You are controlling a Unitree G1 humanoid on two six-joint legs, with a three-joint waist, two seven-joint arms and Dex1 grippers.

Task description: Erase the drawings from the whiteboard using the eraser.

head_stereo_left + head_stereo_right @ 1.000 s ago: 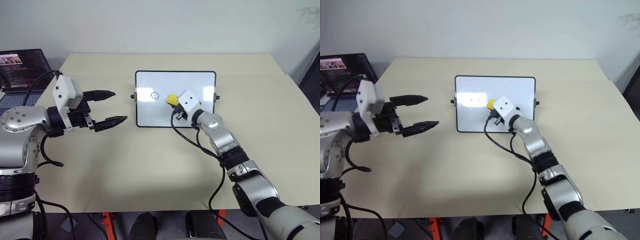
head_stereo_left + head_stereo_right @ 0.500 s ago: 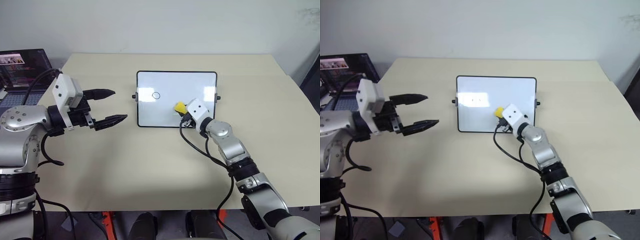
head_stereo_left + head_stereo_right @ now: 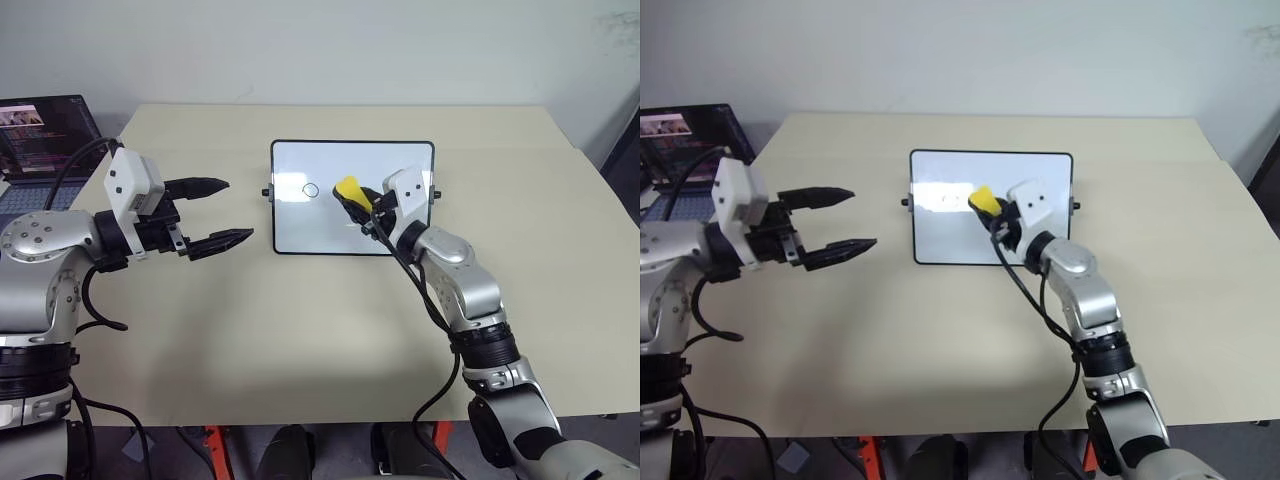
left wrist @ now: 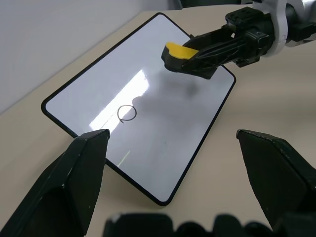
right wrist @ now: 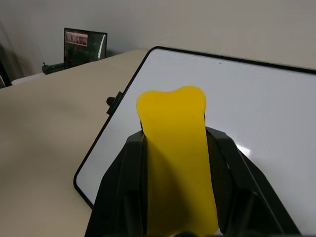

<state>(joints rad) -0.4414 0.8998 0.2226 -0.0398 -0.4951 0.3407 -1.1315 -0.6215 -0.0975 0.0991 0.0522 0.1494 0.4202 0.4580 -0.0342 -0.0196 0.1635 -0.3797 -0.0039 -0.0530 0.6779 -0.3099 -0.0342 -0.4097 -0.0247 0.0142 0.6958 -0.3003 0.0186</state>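
1. One small yellow oblong eraser [image 3: 348, 188] is pinched between the two black fingers of the right gripper [image 3: 357, 199], over the middle of the board and apparently raised clear of its surface, with a shadow on the white below it in the left wrist view.
2. One glossy white rectangular whiteboard with a thin black frame [image 3: 351, 149] lies flat on the table, with one small black knob on each short side.
3. One drawing shows on the board: a thin black marker circle [image 3: 310, 190] in its left half, just left of the eraser. The rest of the white surface looks bare apart from glare.
4. The left gripper [image 3: 222, 211] hovers over the table to the left of the board, apart from it, with its two black fingers spread wide and nothing between them.
5. One beige table top [image 3: 300, 330] carries the board.
6. One open dark laptop [image 3: 40, 135] with a lit screen stands at the table's far left edge.
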